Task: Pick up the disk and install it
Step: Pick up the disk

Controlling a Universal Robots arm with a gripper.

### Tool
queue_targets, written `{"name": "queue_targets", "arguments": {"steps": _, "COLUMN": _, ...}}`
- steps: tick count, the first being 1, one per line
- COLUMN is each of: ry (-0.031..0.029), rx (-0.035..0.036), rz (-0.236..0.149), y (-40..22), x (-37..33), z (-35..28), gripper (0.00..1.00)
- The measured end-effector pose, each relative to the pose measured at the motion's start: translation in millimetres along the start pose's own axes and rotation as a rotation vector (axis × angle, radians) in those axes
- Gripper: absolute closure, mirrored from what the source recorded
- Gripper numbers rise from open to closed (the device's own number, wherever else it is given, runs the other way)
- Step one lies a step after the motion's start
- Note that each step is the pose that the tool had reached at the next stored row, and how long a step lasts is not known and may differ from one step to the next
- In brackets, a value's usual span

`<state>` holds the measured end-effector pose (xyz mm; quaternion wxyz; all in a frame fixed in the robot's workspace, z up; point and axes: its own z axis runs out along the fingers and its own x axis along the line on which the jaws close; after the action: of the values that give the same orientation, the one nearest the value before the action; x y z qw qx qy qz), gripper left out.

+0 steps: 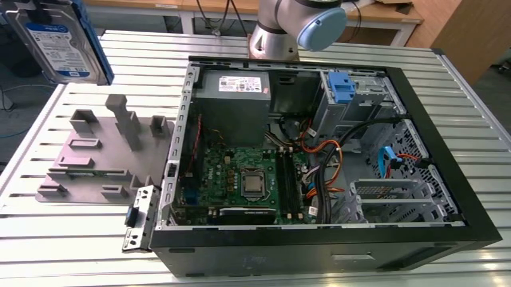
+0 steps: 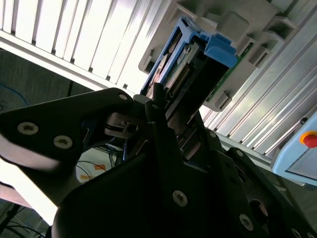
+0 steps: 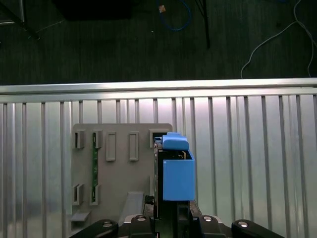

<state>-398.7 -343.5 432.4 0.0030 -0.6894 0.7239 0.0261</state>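
Note:
The disk (image 1: 60,39), silver-grey with a white-and-blue label and a blue rail frame, hangs in the air at the exterior view's upper left, above the table's corner and the grey holder (image 1: 104,155). In the first wrist view the disk (image 3: 177,173) shows edge-on with its blue rail, sticking out from my gripper (image 3: 171,214), which is shut on it. The second wrist view shows the disk (image 2: 198,54) clamped between the dark fingers of the gripper (image 2: 173,116). The holder (image 3: 119,163) lies on the table below the disk, with a green memory stick in its slots.
An open computer case (image 1: 183,119) lies on the slatted metal table (image 1: 72,239), showing a motherboard (image 1: 239,179), a power-supply box (image 1: 239,84), cables and a drive bay with a blue latch (image 1: 341,89). The arm's base (image 1: 279,30) stands behind the case. A pendant with a red button (image 2: 308,140) is nearby.

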Motion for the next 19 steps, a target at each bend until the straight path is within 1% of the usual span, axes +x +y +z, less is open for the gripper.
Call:
{"name": "queue_targets", "arguments": {"steps": 6, "ry": 0.0000, "rx": 0.0000, "rz": 0.000, "y": 0.1, "x": -0.1, "z": -1.7, "gripper": 0.65}}
{"name": "queue_targets", "arguments": {"steps": 13, "ry": 0.0000, "rx": 0.0000, "rz": 0.000, "y": 0.1, "x": -0.1, "z": -2.0, "gripper": 0.65}}
{"name": "queue_targets", "arguments": {"steps": 16, "ry": 0.0001, "rx": -0.0001, "rz": 0.000, "y": 0.1, "x": -0.2, "z": -3.9, "gripper": 0.65}}
{"name": "queue_targets", "arguments": {"steps": 19, "ry": 0.0001, "rx": -0.0001, "rz": 0.000, "y": 0.2, "x": -0.3, "z": -7.3, "gripper": 0.65}}
